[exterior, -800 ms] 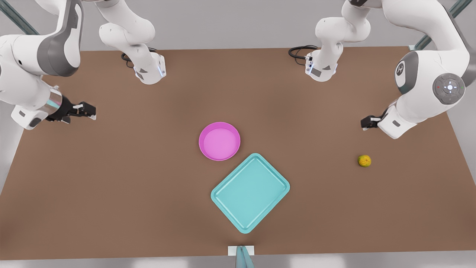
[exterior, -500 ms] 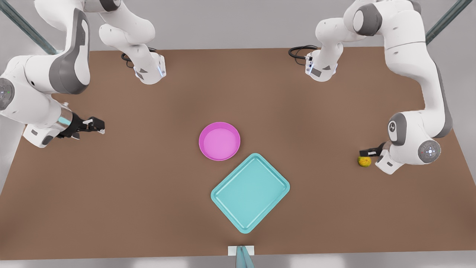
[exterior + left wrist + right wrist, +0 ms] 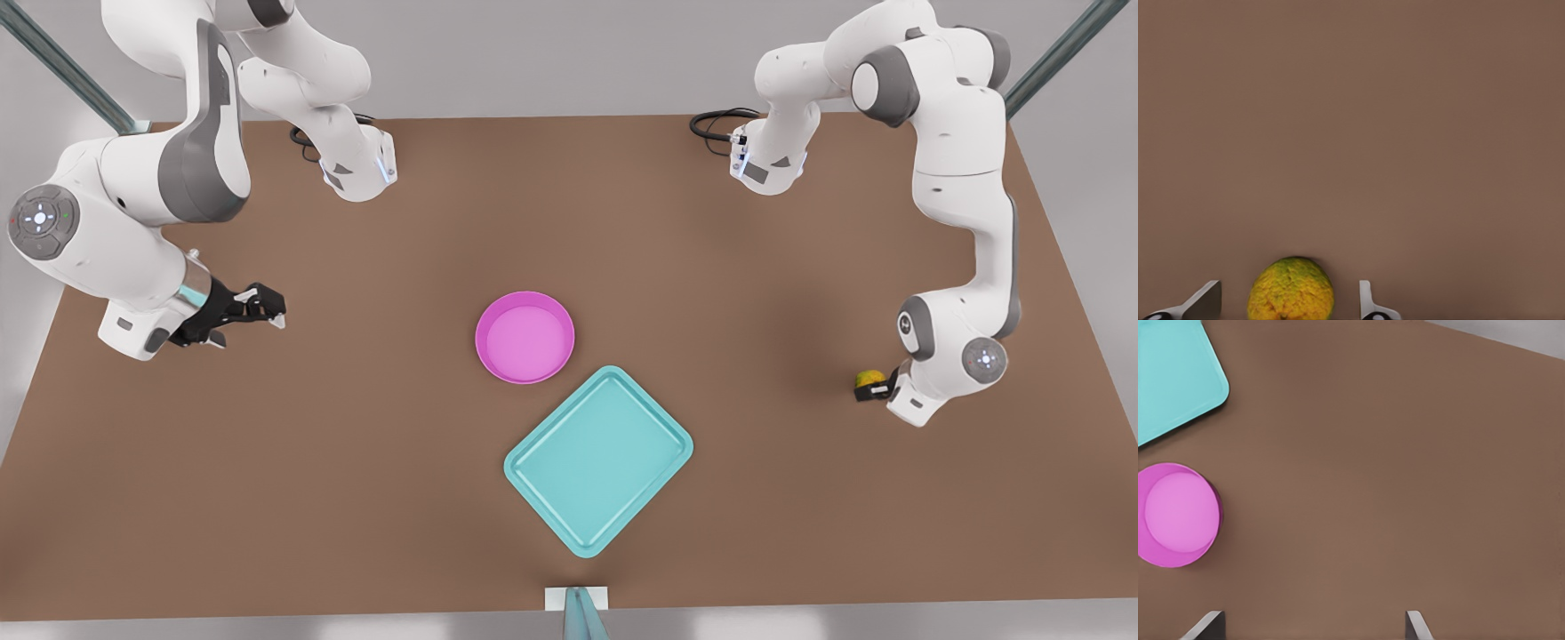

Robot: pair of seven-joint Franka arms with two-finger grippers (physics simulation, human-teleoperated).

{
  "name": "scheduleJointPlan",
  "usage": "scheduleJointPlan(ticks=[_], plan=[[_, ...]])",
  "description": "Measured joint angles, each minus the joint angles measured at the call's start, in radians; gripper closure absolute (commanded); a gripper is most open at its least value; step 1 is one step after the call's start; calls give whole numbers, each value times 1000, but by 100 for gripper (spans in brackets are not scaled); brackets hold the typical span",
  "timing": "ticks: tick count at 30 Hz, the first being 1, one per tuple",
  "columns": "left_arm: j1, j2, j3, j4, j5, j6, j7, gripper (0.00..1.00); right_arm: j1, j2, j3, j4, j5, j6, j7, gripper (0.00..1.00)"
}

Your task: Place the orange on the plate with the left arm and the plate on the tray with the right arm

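Left wrist view: the orange (image 3: 1291, 289) is seen lying directly between the two fingertips (image 3: 1203, 301) of the left pincer (image 3: 1286, 303), with a gap of bare tabletop (image 3: 1351, 133) on either side of the fruit, so the fingers are held apart and nothing is clamped. The coming move is judged to turn on this: the orange is already centred in the opening, and a closing of the fingers is all that appears to be called for. Being round, the fruit offers no long axis to be matched. Its skin is seen as pebbled, yellow-orange shading to green at the crown.

In the front view the left pincer (image 3: 869, 388) is found low at the orange (image 3: 869, 379), at the front view's right, well apart from the plate (image 3: 524, 337) and the tray (image 3: 598, 460). The left arm is plainly the nearer to the fruit.

The right pincer (image 3: 258, 308) is seen at the front view's left, its fingers (image 3: 1205, 625) spread and empty. The plate (image 3: 1179, 514) lies ahead of it and off to one side, still well apart, with the tray (image 3: 1178, 377) just beyond the plate, their rims clearly separated. The plate is a shallow pink dish with a raised rim, empty; the teal tray is also empty.
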Motion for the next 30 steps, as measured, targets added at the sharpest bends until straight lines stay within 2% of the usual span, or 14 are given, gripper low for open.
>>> scheduleJointPlan(ticks=[15, 16, 17, 18, 23, 25, 27, 28, 30], plan=[[0, 59, 1, -10, 1, 12, 34, 1, 5, 6, 2, -2, -11, 16, -4, 0], [0, 61, 1, -10, 1, 13, 35, 10, 5, 6, 2, -2, -12, 16, -4, 0], [0, 62, 1, -10, 1, 13, 36, 23, 5, 6, 2, -2, -12, 16, -4, 0], [0, 63, 1, -10, 2, 13, 37, 31, 5, 7, 2, -2, -12, 17, -5, 0], [-3, 47, 1, -10, 6, 9, 36, 31, 4, 9, 1, -2, -11, 17, -5, 0], [-55, -42, 1, -9, 7, -36, 29, 33, 3, 10, 0, -2, -11, 17, -6, 0], [-178, -131, -4, -3, 6, -100, 5, 33, 3, 11, 1, -2, -11, 17, -6, 0], [-241, -148, -29, 27, 4, -140, -16, 33, 3, 11, 1, -2, -11, 17, -6, 0], [-399, -96, -79, 188, -12, -233, -80, 33, 4, 12, 1, -2, -11, 17, -6, 0]])
